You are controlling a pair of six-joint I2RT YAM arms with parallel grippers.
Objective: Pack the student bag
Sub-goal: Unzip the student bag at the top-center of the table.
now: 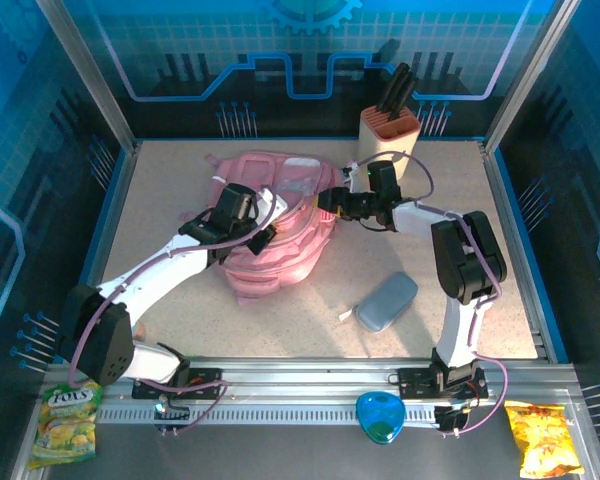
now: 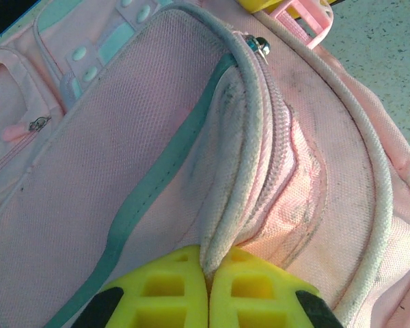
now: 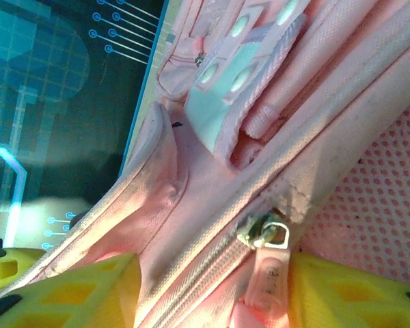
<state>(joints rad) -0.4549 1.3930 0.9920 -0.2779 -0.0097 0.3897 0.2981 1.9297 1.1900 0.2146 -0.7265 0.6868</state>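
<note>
Grey pouch (image 1: 385,302) lies near the front of the bench (image 1: 160,200). Beyond it, the pink student bag (image 1: 280,262) sits mid-bench. The left end effector (image 2: 206,280) is pressed together, pinching the bag's piped pocket edge. The right end effector (image 3: 212,273) stands spread, its fingers either side of the zip pull (image 3: 265,236). A knife block (image 1: 388,132) stands farthest back.

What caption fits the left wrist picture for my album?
The left claw pinches a pocket's corded edge on the pink student bag.
</note>
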